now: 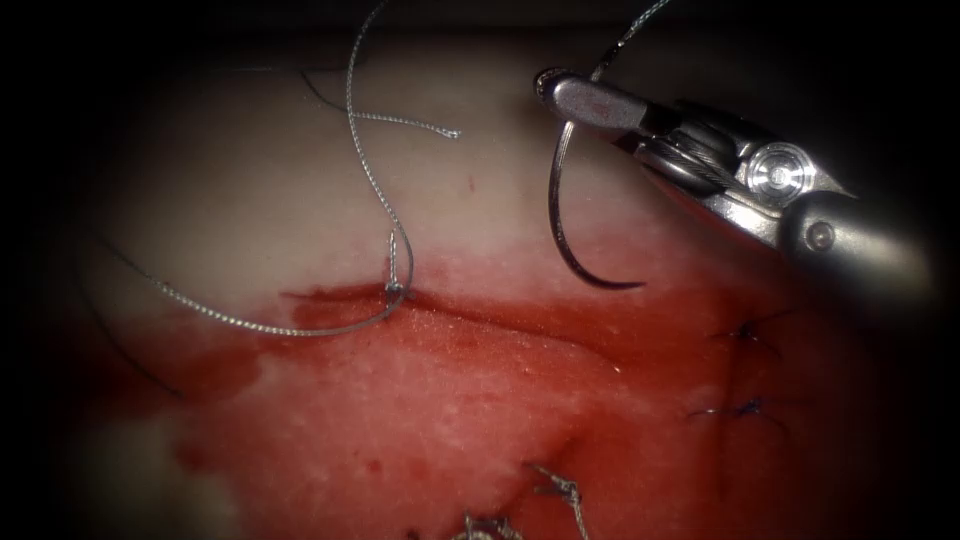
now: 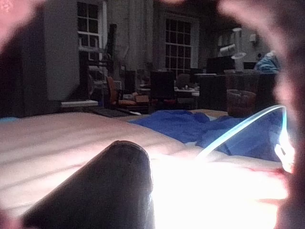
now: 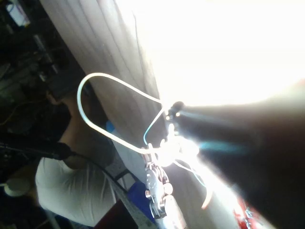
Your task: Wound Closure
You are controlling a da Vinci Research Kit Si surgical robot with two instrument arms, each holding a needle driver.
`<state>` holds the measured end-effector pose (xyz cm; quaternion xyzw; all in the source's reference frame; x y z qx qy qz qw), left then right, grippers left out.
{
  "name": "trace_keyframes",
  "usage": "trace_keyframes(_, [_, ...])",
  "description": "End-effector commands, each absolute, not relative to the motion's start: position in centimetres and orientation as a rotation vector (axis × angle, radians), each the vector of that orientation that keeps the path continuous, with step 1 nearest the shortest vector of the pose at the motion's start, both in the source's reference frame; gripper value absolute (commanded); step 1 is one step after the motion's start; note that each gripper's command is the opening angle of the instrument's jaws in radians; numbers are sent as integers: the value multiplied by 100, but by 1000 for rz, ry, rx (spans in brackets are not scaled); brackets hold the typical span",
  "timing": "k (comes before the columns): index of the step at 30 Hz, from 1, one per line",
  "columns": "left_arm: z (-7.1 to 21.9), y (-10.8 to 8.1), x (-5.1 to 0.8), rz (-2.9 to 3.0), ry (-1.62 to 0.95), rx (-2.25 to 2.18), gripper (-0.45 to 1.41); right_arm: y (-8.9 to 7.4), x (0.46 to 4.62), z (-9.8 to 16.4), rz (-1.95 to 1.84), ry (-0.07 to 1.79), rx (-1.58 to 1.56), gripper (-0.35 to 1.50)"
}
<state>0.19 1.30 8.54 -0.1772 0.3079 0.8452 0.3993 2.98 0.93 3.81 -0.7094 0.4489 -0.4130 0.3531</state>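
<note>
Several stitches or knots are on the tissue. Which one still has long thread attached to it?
The grey knot at the cut's left end: long thread loops away from it. The dark stitches on the right and the grey ends below are trimmed short.

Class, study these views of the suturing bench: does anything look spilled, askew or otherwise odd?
Red fluid has spread along the cut over the tissue. The right tool holds the needle near its thread end, clear of the tissue.
</note>
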Motion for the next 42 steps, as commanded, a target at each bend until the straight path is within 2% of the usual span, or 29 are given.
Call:
trace_keyframes(1, [841, 145, 20, 2130, 769, -469, 7, 106, 305, 370, -1063, 1158, -1846, -35])
trace_keyframes(2, [840, 146, 19, 2134, 747, -493, 7, 105, 305, 370, -1063, 1158, -1846, -35])
trace_keyframes(4, [840, 146, 6, 2150, 635, -620, 42, 105, 305, 370, -1060, 1163, -1842, -35])
trace_keyframes(5, [841, 145, -2, 2144, 582, -678, 54, 105, 305, 370, -1060, 1163, -1842, -35])
trace_keyframes(8, [846, 134, -43, 2137, 437, -850, 66, 105, 304, 370, -1060, 1164, -1842, -35])
trace_keyframes(13, [851, 90, -130, 2094, 99, -1181, 66, 105, 304, 369, -1057, 1170, -1837, -35])
trace_keyframes(19, [840, 39, -195, 2089, -315, -1206, 61, 105, 303, 369, -1056, 1168, -1835, -35])
trace_keyframes(24, [837, 1, -207, 2304, -681, -1012, 57, 106, 302, 369, -1051, 1171, -1829, -35])
trace_keyframes(31, [849, -26, -191, 2294, -951, -793, 54, 106, 301, 369, -1050, 1168, -1828, -35])
trace_keyframes(37, [849, -35, -185, 2286, -1027, -700, 41, 106, 302, 369, -1046, 1170, -1822, -35])
trace_keyframes(38, [850, -35, -185, 2283, -1036, -692, 32, 106, 302, 369, -1046, 1170, -1822, -35])
trace_keyframes(39, [850, -35, -185, 2268, -1047, -675, 12, 106, 302, 369, -1046, 1167, -1820, -35])
trace_keyframes(41, [851, -37, -185, 2252, -1059, -637, -17, 106, 302, 369, -1046, 1167, -1820, -35])
trace_keyframes(42, [851, -39, -184, 2249, -1062, -614, -45, 105, 302, 369, -1046, 1167, -1820, -35])
